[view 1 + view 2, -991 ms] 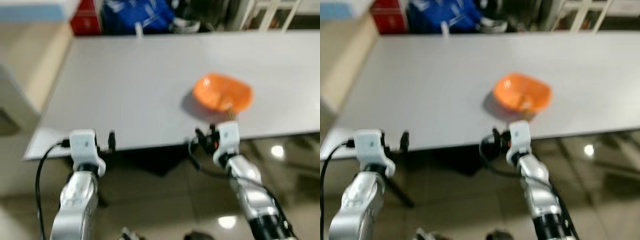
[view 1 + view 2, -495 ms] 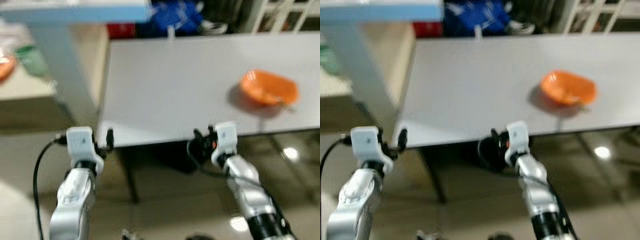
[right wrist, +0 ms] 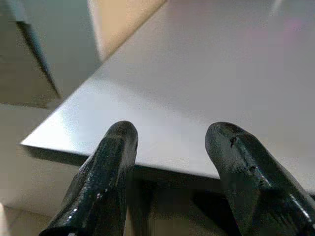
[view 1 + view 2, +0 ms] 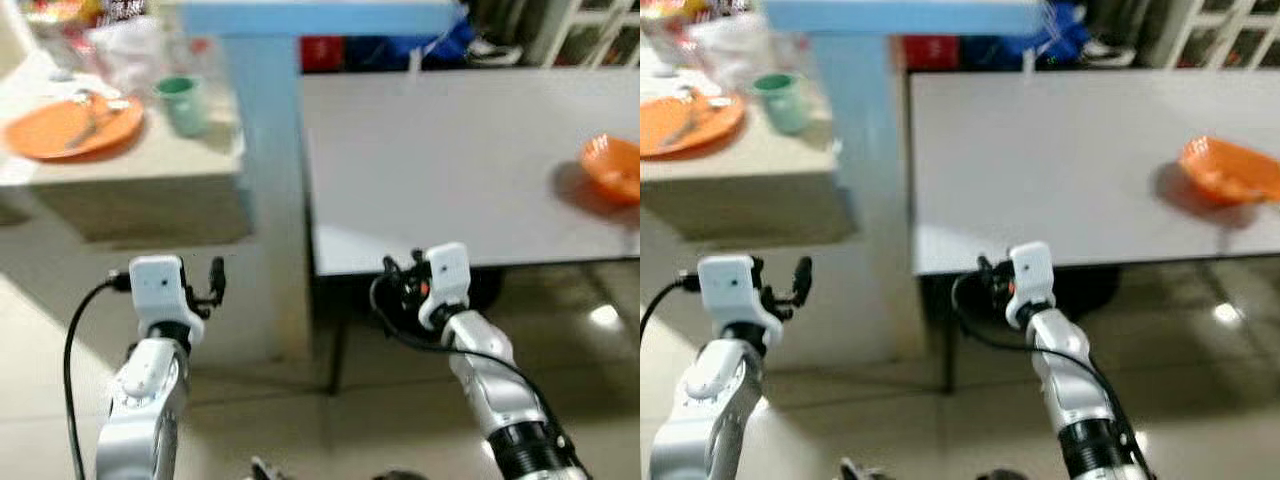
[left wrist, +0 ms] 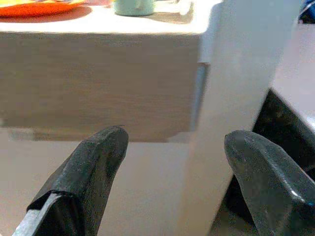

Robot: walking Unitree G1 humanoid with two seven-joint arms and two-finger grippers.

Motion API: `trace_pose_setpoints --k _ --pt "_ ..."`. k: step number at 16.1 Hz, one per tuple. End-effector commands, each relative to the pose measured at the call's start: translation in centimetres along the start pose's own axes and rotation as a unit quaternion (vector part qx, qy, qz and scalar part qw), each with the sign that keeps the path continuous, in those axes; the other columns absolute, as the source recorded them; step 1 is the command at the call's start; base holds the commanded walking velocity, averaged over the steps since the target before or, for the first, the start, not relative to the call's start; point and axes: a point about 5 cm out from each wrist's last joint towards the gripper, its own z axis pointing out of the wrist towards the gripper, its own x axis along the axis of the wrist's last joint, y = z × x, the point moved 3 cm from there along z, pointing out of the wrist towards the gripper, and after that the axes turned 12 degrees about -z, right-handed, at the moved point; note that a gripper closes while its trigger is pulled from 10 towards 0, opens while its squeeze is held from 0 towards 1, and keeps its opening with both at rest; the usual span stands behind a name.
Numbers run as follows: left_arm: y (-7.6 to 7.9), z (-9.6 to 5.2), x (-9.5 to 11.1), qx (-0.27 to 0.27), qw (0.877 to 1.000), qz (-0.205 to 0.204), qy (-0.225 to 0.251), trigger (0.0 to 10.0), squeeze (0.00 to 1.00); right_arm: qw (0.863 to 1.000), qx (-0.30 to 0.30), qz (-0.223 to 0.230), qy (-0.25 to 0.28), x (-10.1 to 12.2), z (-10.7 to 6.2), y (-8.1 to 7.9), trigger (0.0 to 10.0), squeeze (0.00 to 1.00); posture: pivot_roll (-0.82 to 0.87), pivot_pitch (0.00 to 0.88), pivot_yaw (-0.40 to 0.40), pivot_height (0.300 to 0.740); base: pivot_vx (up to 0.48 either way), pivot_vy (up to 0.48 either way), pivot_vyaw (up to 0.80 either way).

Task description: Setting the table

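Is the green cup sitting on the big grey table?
No, the green cup stands on the beige counter near the orange plate, not on the grey table.

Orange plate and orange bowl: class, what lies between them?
Between orange plate and orange bowl, the eye views show a green cup, a light-blue post and bare grey tabletop.

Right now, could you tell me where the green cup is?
The green cup stands on the beige counter to the robot's left, between the orange plate and the light blue post.
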Motion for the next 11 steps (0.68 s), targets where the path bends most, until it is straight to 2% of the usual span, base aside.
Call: trace_pose_setpoints --k 1,7,9,10,11 --pt "0.5 -0.1 0.1 -0.009 1.0 -0.006 0.004 10.0 0.0 1.0 -0.006 -0.007 -0.003 -0.2 -0.2 0.5 10.0 0.0 -0.06 0.044 0.021 0.74 0.0 0.48 0.0" --pt "0.4 -0.4 0.3 -0.005 1.0 0.0 0.009 10.0 0.0 1.0 0.003 -0.014 0.007 0.2 0.1 0.3 10.0 0.0 -0.05 0.048 0.011 0.74 0.0 0.48 0.0" --pt "0.6 -0.1 0.5 -0.011 1.0 0.006 0.01 10.0 0.0 0.999 -0.029 0.001 0.031 1.0 0.2 1.1 10.0 0.0 -0.06 0.047 0.021 0.74 0.0 0.469 0.0" --pt "0.6 0.2 0.9 -0.014 1.0 0.01 0.02 10.0 0.0 0.995 -0.067 0.012 0.068 2.4 0.1 2.0 10.0 0.0 -0.07 0.043 0.031 0.74 0.0 0.469 0.0" --pt "0.5 0.3 1.2 -0.012 0.999 0.016 0.03 10.0 0.0 0.994 -0.074 0.008 0.085 3.1 0.0 2.2 10.0 0.0 -0.07 0.042 0.033 0.74 0.0 0.469 0.0"
